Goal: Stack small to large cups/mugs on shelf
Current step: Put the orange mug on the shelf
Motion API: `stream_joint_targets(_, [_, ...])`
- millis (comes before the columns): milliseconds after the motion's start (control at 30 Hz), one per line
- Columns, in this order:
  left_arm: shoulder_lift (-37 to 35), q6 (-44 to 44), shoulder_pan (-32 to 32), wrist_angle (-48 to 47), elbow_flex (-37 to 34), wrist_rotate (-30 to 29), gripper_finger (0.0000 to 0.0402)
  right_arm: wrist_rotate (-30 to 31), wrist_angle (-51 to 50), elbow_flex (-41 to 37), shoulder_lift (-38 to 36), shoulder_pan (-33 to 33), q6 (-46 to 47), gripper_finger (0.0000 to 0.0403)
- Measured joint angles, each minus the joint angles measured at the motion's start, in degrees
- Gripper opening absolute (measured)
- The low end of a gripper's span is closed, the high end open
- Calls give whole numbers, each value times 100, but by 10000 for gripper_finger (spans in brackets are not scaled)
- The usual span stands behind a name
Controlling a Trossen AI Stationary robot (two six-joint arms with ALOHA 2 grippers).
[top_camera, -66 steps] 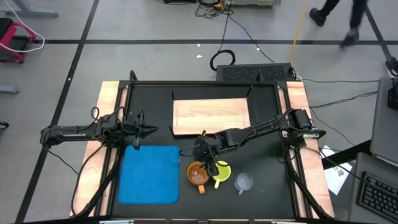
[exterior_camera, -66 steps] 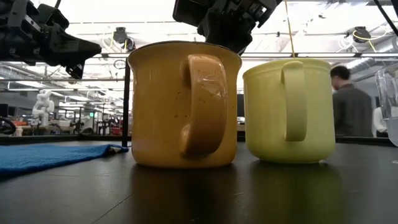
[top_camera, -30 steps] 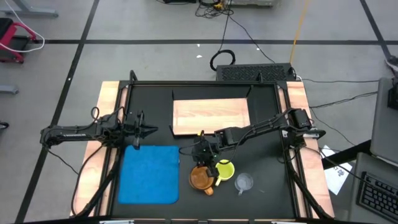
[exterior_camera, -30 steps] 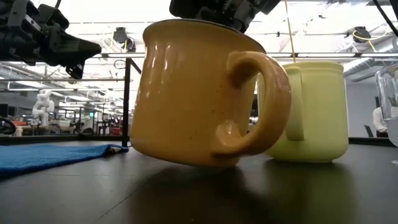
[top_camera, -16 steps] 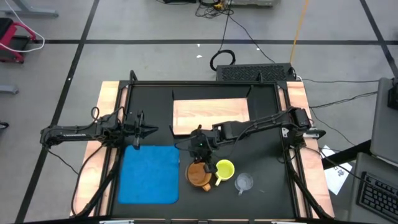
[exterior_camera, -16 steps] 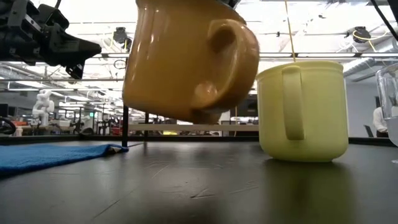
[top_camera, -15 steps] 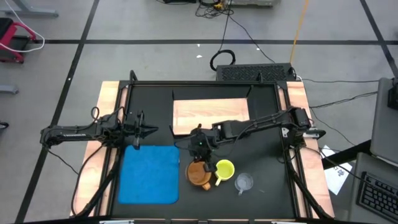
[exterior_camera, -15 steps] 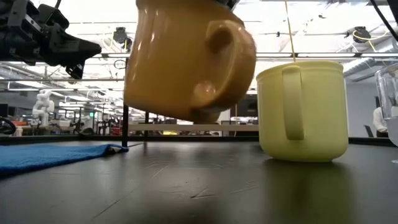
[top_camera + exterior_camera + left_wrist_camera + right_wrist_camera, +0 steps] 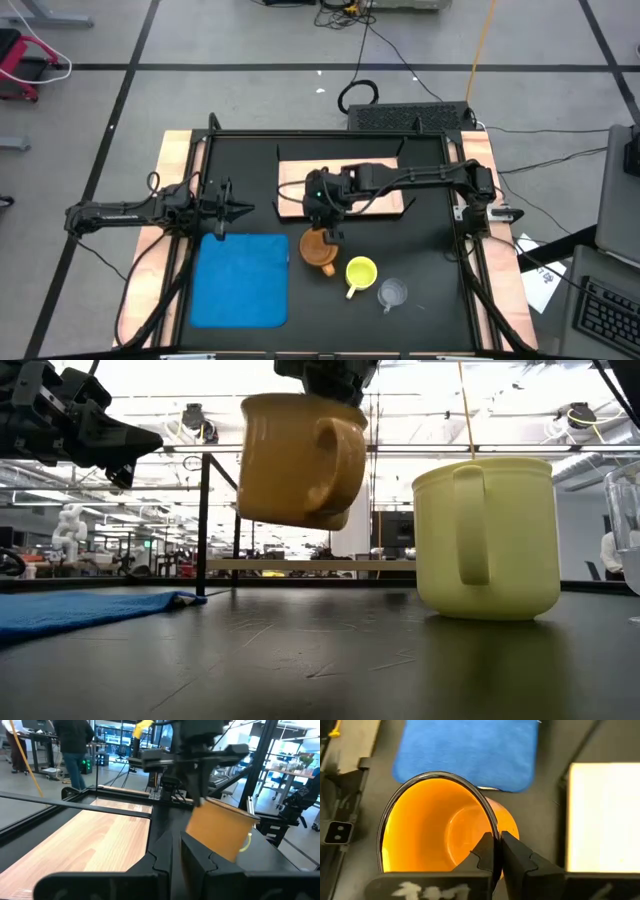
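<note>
The orange-brown mug (image 9: 320,250) hangs tilted above the table, just short of the shelf's near edge, with my right gripper (image 9: 323,212) shut on it; the low view shows the mug (image 9: 300,460) well off the tabletop. The yellow mug (image 9: 360,272) and the clear glass cup (image 9: 393,293) stand on their bases near the front. The shelf (image 9: 340,185) lies at the back middle. My left gripper (image 9: 235,210) waits shut at the left, above the table. My right gripper holds the orange-brown mug by its rim (image 9: 487,827), one finger inside the mug and one outside. The fingers (image 9: 517,860) come from above, pointing down. The mug hangs below them, tilted, its handle (image 9: 335,455) toward the near side, lifted clear of the table.
A blue mat (image 9: 238,280) lies flat at the front left. The black frame rails (image 9: 200,160) run round the table's edges. Bare dark tabletop (image 9: 430,240) lies between the shelf and the cups at the right.
My right gripper has gone up and toward the far edge, toward the shelf, still shut on the orange-brown mug. The mug, tipped with its base touching the table a second ago, is now lifted clear and farther from the yellow mug.
</note>
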Motion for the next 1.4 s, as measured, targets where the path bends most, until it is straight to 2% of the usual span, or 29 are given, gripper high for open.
stream_joint_targets(567, [1,109,-2,-8,0,0,33,-24,-871,1170,-4,-769,-122,5])
stream_joint_targets(1100, [1,406,-1,-48,2,-42,33,-15,-1058,1180,3,-1655,-258,5])
stream_joint_targets(1400, [1,411,-1,-43,2,-42,33,-8,-973,1176,566,-1871,-396,5])
